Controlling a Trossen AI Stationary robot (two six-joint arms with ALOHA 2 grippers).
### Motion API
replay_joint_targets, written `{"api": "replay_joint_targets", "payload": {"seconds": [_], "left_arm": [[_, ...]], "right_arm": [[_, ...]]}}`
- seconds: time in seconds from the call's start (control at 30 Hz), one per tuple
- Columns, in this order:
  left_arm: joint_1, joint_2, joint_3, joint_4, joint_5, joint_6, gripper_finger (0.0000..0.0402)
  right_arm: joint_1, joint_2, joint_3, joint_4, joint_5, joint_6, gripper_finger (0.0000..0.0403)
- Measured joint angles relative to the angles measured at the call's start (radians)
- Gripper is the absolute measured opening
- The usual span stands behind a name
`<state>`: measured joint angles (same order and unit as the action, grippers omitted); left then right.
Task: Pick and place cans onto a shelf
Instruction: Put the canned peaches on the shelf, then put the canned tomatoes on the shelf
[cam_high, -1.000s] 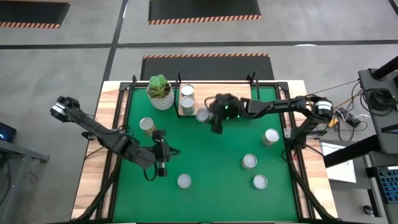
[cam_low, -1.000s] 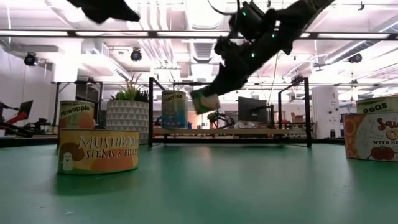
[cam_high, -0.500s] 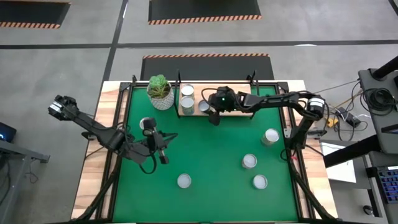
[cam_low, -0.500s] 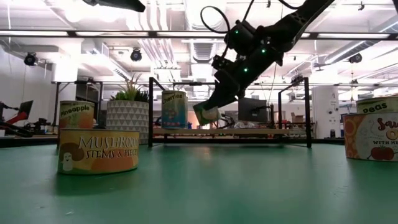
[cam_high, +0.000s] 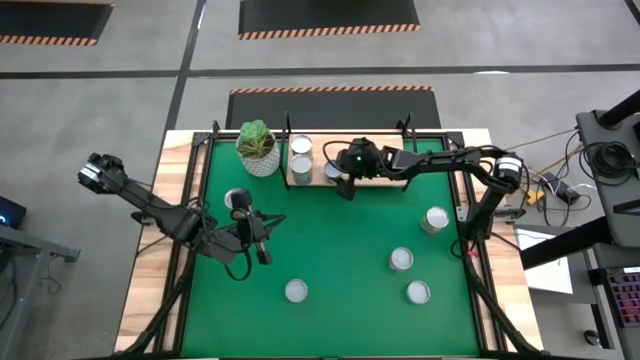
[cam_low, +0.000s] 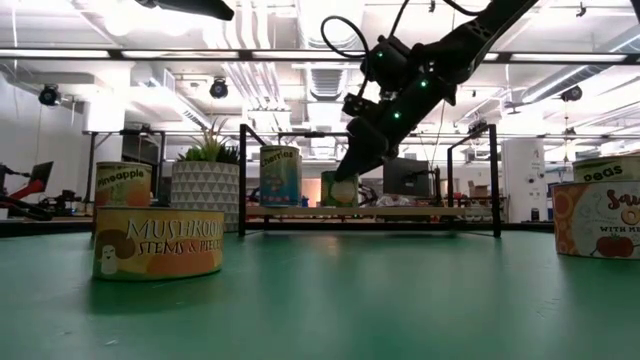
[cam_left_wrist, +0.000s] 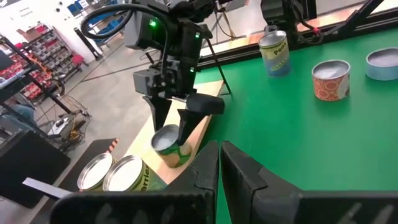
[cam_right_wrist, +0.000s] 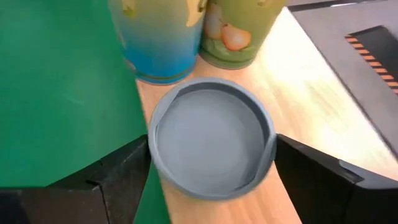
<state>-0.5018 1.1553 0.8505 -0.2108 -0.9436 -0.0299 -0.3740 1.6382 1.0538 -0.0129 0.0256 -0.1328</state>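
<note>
1. The right claw (cam_high: 336, 177) releases a can (cam_right_wrist: 211, 147) standing on the shelf (cam_high: 385, 168), just right of two shelved cans.
2. Risk: the can sits at the shelf's near edge; a skewed release could tip it onto the table.
3. The left claw (cam_left_wrist: 219, 163) hangs closed and empty above the mat.

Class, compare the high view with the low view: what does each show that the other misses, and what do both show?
Only the high view shows the left hand beside a can, and four loose cans near the mat's right side and front, such as one.

Only the low view shows can labels, such as the mushroom can, and the room behind the table.

Both show the right hand releasing a can on the shelf, the plant, and another can on the shelf.
</note>
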Motion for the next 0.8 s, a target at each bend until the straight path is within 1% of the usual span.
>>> {"api": "replay_joint_targets", "payload": {"seconds": [0.23,0.37,0.5,0.63,0.8], "left_arm": [[0.0,0.0,0.001,0.0,0.001,0.0,0.0],[0.0,0.0,0.001,0.001,0.002,-0.004,0.0],[0.0,-0.001,0.002,0.001,0.004,-0.016,0.0],[0.0,-0.001,0.002,0.001,0.042,-0.026,0.0],[0.0,-0.001,0.002,0.001,0.053,-0.032,0.0]], "right_arm": [[0.0,-0.013,0.0,-0.038,0.003,-0.01,0.032],[0.001,-0.068,0.0,-0.096,0.003,0.003,0.0312],[0.018,-0.136,0.017,-0.198,0.0,0.036,0.0305],[0.081,-0.219,0.046,-0.316,-0.007,0.062,0.0298],[0.224,-0.3,0.069,-0.451,-0.01,0.128,0.0291]]}}
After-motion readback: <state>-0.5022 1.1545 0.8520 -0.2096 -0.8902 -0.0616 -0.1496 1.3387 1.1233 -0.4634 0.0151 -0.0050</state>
